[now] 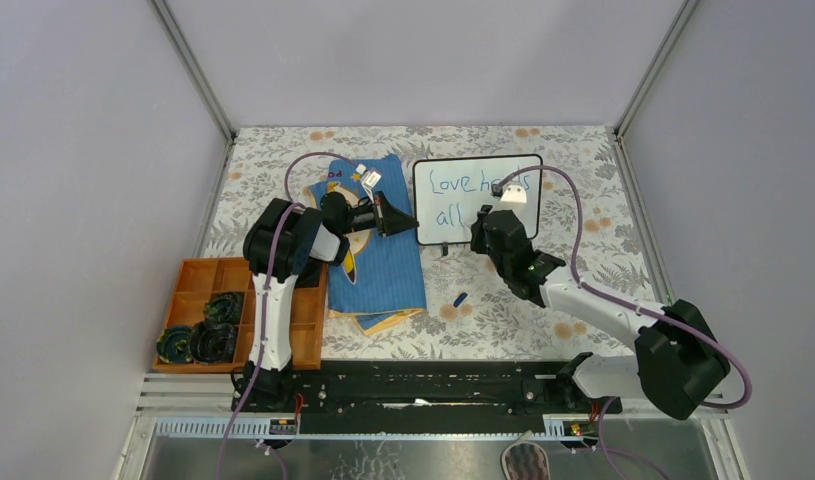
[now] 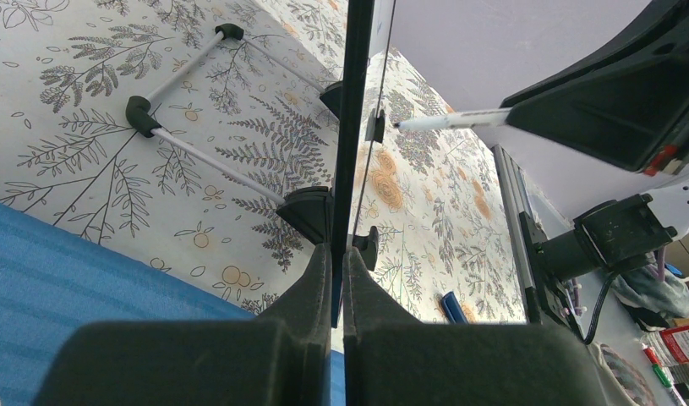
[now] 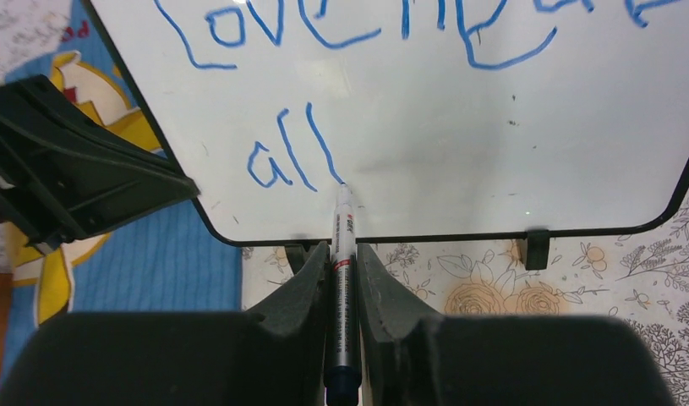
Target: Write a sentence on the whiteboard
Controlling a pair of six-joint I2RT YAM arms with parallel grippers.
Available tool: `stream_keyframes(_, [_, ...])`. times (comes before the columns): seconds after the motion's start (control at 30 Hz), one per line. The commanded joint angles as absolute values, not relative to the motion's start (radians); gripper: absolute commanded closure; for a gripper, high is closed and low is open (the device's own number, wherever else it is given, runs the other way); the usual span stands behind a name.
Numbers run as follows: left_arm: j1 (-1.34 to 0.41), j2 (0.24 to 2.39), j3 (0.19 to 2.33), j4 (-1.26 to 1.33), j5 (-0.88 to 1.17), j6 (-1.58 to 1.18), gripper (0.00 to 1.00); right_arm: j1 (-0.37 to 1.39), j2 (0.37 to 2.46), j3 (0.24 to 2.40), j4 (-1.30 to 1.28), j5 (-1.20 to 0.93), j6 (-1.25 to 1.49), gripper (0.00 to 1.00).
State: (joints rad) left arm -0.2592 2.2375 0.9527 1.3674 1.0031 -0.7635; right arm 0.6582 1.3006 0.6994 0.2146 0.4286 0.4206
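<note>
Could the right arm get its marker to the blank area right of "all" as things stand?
Probably yes: the marker in the right gripper has its tip at the end of "all", the whiteboard beside it is bare, and the left gripper pinches only the left edge.

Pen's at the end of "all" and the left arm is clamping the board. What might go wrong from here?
1. The marker tip looks to be touching the whiteboard at the last stroke of "all"; sliding it sideways rather than lifting straight off would likely leave a stray line.
2. The left gripper pinches only the board's thin edge, and the board stands on small feet; extra pressure from the right gripper could twist or tip it.
</note>
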Motion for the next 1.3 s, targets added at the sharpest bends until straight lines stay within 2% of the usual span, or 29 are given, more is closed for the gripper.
stream_keyframes(0.0, [-0.269, 2.22, 0.943, 1.378, 1.012, -0.752, 1.0, 0.651, 1.215, 0.71, 0.24, 0.466, 0.418, 1.0])
stream_keyframes(0.37, [-0.268, 2.214, 0.942, 1.364, 1.013, -0.739, 1.0, 0.647, 1.107, 0.605, 0.259, 0.513, 0.387, 1.0])
stream_keyframes(0.7, [-0.269, 2.212, 0.94, 1.36, 1.012, -0.738, 1.0, 0.647, 1.149, 0.582, 0.337, 0.438, 0.419, 1.0])
stream_keyframes(1.27, [-0.27, 2.216, 0.942, 1.362, 1.011, -0.739, 1.0, 0.646, 1.232, 0.641, 0.369, 0.452, 0.404, 1.0])
